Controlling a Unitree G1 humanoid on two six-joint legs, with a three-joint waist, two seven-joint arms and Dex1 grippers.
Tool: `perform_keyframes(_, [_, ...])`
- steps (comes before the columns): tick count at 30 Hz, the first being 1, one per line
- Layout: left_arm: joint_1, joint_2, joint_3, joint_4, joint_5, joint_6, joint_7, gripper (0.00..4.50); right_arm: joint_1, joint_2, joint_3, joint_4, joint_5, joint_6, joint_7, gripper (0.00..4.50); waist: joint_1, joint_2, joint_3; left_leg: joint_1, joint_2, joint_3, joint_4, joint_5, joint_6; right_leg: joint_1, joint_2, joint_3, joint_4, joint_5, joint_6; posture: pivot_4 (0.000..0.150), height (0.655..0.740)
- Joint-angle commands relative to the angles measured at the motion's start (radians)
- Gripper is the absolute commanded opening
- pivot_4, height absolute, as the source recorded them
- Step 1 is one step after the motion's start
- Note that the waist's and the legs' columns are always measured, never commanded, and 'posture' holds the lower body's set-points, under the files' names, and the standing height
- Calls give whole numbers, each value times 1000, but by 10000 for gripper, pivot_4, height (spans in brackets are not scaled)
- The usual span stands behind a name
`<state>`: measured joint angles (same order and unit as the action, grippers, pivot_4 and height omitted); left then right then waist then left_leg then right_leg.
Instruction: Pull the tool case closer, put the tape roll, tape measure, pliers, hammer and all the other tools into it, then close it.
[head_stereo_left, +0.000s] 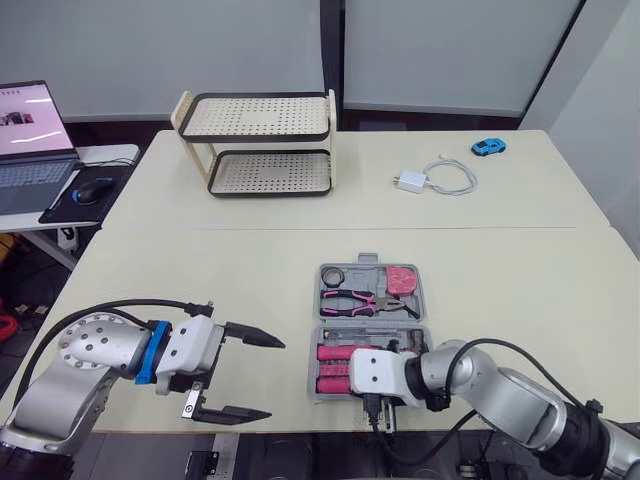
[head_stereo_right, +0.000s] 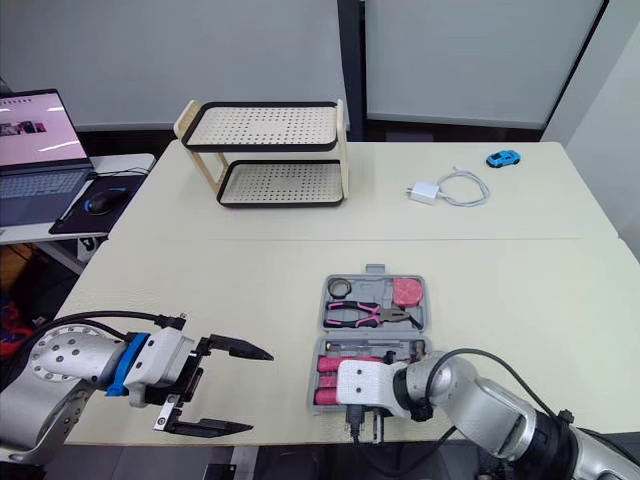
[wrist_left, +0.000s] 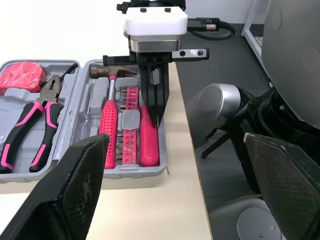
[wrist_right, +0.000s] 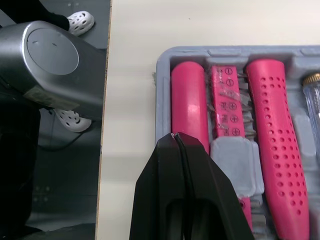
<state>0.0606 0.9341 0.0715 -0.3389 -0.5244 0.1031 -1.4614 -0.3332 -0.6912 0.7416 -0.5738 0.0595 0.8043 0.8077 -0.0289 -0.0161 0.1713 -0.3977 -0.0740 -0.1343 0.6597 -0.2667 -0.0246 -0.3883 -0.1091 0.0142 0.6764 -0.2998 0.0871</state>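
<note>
The grey tool case (head_stereo_left: 368, 262) lies open near the table's front edge. Its far half holds the tape roll (head_stereo_left: 333, 275), the pink tape measure (head_stereo_left: 402, 279) and the pliers (head_stereo_left: 350, 300). The near half holds the hammer (wrist_left: 106, 130), a strip of bits (wrist_right: 225, 105) and a smooth pink handle (wrist_right: 187, 100). My right gripper (wrist_right: 178, 137) is shut with nothing in it, its tips just above that smooth handle at the case's near left end. Left of the case, my left gripper (head_stereo_left: 272, 378) stands wide open and empty over the table's front edge.
A two-tier perforated rack (head_stereo_left: 258, 140) stands at the back left of the table. A white charger with its cable (head_stereo_left: 412, 181) and a blue toy car (head_stereo_left: 488, 146) lie at the back right. A laptop (head_stereo_left: 30, 140) and a mouse (head_stereo_left: 92, 190) sit on a side desk.
</note>
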Motion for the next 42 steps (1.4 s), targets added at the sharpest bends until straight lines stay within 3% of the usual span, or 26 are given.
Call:
perform_keyframes(1, [-27, 3, 6, 34, 17, 7, 21, 45000, -5, -41, -122, -72, 51, 4, 42, 261, 0, 0, 0, 0, 0, 0, 0, 0, 0, 0, 0, 0, 0, 0, 0, 1500, 7400])
perform_keyframes(5, [-73, 14, 1, 83, 43, 46, 53, 45000, 36, -150, -256, -34, 79, -81, 103, 261, 2, 0, 0, 0, 0, 0, 0, 0, 0, 0, 0, 0, 0, 0, 0, 1500, 7400])
perform_keyframes(11, [-131, 13, -21, 147, 118, 77, 113, 26493, 136, -305, -432, 0, 91, -179, 153, 0, 2, 0, 0, -1, 0, 1, 0, 0, 0, 1, 0, 0, 0, 0, 0, 1500, 7400])
perform_keyframes(15, [-172, -19, -95, 205, 228, 53, 177, 12919, 125, -385, -457, 110, 24, -252, 184, 0, -2, 0, 0, 0, 0, 1, 0, 0, 0, 1, 0, 0, 1, 0, 0, 1500, 7400])
perform_keyframes(19, [-219, -73, -160, 257, 310, 57, 250, 544, 86, -370, -435, 202, -22, -283, 183, 0, -1, 0, 1, 0, 0, 2, 0, 0, 0, 0, 0, 0, 1, 0, 0, 1500, 7400])
perform_keyframes(27, [-305, -166, -277, 372, 458, 34, 346, 202, 10, -275, -373, 316, -123, -316, 179, 0, 0, 0, 1, -1, -1, 1, 0, 0, 0, 0, 0, 0, 1, 0, 0, 1500, 7400])
perform_keyframes(42, [-445, -350, -419, 555, 597, -6, 427, 202, -10, -155, -319, 407, -225, -346, 168, 0, 0, -1, 1, -1, -1, 1, 1, 2, -4, 0, 0, 0, 2, 0, 0, 1500, 7400])
